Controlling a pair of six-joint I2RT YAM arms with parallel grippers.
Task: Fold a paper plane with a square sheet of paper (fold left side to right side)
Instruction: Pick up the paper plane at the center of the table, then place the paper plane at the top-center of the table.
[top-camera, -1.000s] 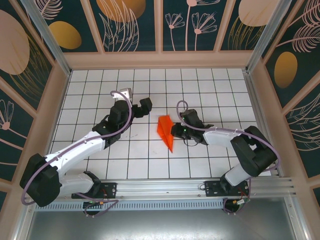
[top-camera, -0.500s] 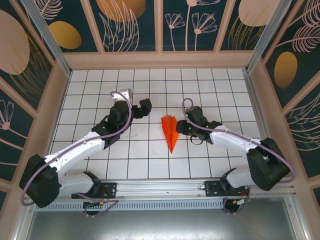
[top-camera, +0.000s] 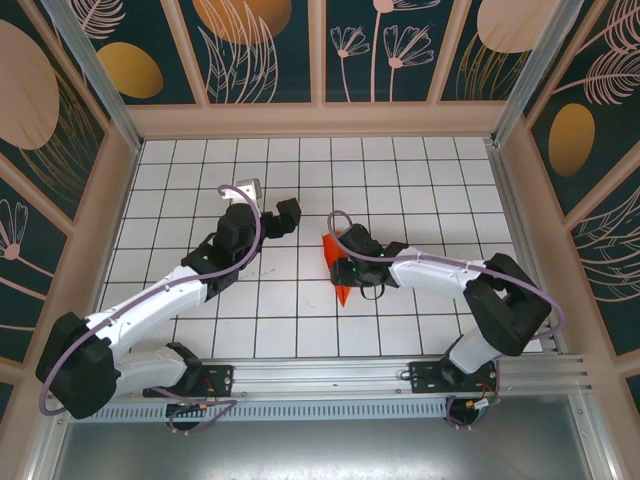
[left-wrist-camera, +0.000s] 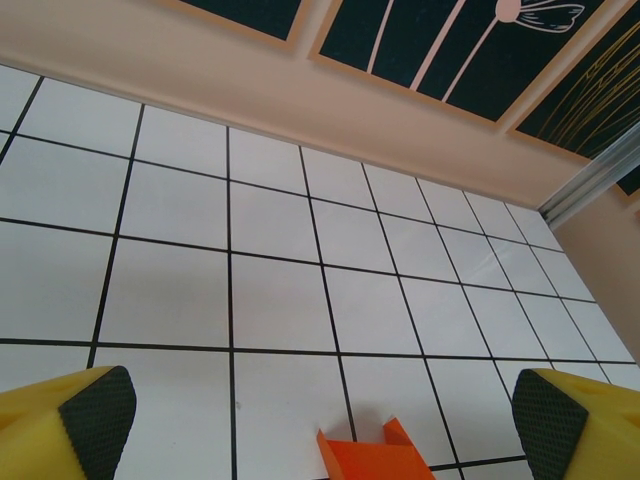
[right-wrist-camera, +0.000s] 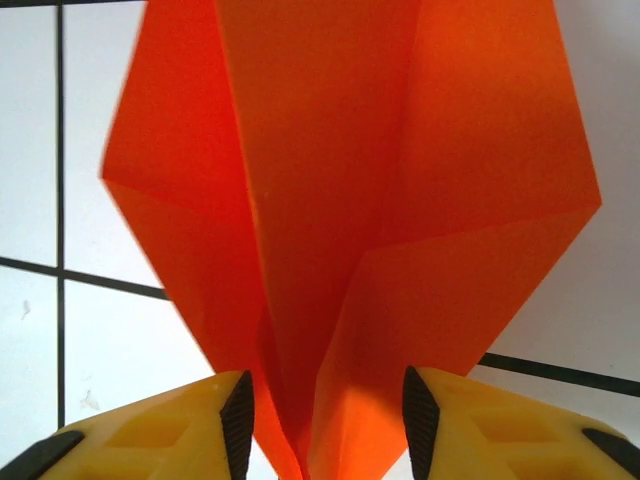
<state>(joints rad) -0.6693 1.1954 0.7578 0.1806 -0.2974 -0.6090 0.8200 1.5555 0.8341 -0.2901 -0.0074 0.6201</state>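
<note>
Left gripper: my left gripper (top-camera: 268, 200) hangs over the white tiled table (top-camera: 400, 180), left of the middle, with the jaws spread wide and nothing between them.
Left pads: from my left wrist, the two black pads (left-wrist-camera: 97, 420) sit at the bottom corners on yellow fingers, with bare tiles between and beyond them.
Paper plane: the paper plane (top-camera: 328, 246) lies near the middle of the table. It is bright orange, its pointed end aims at the near edge, and its wider end faces the back wall (top-camera: 320, 120).
Plane and my left side: the plane is just to the right of my left gripper and apart from it. Two orange corners of the plane peek in at the bottom edge of my left wrist view.
Right gripper: my right gripper (right-wrist-camera: 325, 415) is down on the plane, covering its middle in the top view.
Right jaws: they are partly parted, one yellow finger on each side of the plane's raised centre fold.
Right contact: I cannot tell whether either pad presses the paper.
Folds: from my right wrist, a creased flap spreads out flat on each side of the centre fold.
Table lines: black grid lines run under the plane's edges.
</note>
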